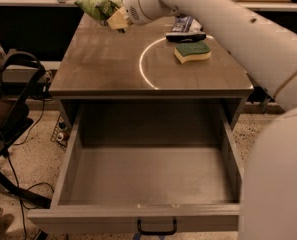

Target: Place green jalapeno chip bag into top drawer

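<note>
The green jalapeno chip bag is a crumpled light-green foil bag held in the air above the far left part of the table top. My gripper is shut on its right end, with my white arm reaching in from the right. The top drawer is pulled fully open below the table top, its grey-brown box empty, with a small black handle on the front panel.
A green-and-yellow sponge lies on the table top at the right. A dark blue-and-silver bag lies behind it. A black chair frame and cables stand on the floor to the left.
</note>
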Robot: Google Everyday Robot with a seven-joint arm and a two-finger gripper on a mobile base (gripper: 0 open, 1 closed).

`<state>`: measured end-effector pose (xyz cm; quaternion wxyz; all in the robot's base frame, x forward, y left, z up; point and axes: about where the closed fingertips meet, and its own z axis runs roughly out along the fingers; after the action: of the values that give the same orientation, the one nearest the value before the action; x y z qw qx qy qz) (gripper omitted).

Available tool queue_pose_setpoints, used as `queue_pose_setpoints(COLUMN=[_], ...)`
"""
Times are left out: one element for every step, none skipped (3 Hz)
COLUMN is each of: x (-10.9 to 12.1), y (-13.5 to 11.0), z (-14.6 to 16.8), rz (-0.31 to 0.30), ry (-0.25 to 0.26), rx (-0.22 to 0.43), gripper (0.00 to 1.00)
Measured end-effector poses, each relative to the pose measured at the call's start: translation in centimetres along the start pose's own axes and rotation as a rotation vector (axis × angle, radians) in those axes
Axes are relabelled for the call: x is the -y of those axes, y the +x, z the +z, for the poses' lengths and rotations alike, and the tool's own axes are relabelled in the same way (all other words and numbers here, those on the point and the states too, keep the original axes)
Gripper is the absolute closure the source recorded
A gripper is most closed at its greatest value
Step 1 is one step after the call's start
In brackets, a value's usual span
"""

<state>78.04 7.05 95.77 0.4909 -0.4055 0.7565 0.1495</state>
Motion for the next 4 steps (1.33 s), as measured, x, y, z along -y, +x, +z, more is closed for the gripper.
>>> queue_pose_setpoints(x=[1.1, 1.1, -0.1, -1.7], y=[1.9, 4.4, 5.8, 9.0], z=[-4.1, -10.5, -13.9, -16.4], rz=[0.044, 0.086, 0.083, 0.079], ry=[-0.001, 0.030, 0.053, 0.036], rx=[0.041, 0.044, 0.019, -0.029], gripper=[1.00, 1.00, 1.00, 1.00])
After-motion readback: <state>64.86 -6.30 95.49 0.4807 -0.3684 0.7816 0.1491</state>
